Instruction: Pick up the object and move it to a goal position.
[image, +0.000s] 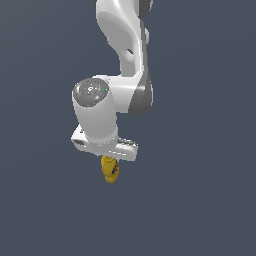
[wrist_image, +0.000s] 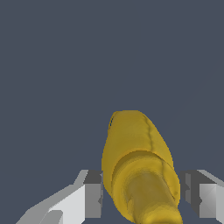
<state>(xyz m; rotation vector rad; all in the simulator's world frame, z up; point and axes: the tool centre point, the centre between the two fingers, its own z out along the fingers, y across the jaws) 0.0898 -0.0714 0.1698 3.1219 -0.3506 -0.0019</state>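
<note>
The yellow mustard-style squeeze bottle (image: 108, 171) sticks out below the white hand of my arm in the exterior view, with a bit of red and blue label showing on its side. In the wrist view the bottle (wrist_image: 135, 144) fills the gap between my two fingers, nozzle cap toward the camera. My gripper (wrist_image: 142, 194) is shut on it: one grey pad (wrist_image: 93, 194) meets one side and the other pad (wrist_image: 191, 192) meets the opposite side. In the exterior view the gripper (image: 110, 161) is mostly hidden by the hand.
A plain dark blue-grey surface (image: 200, 200) lies all around. The white arm (image: 125, 45) rises above the hand toward the top of the exterior view.
</note>
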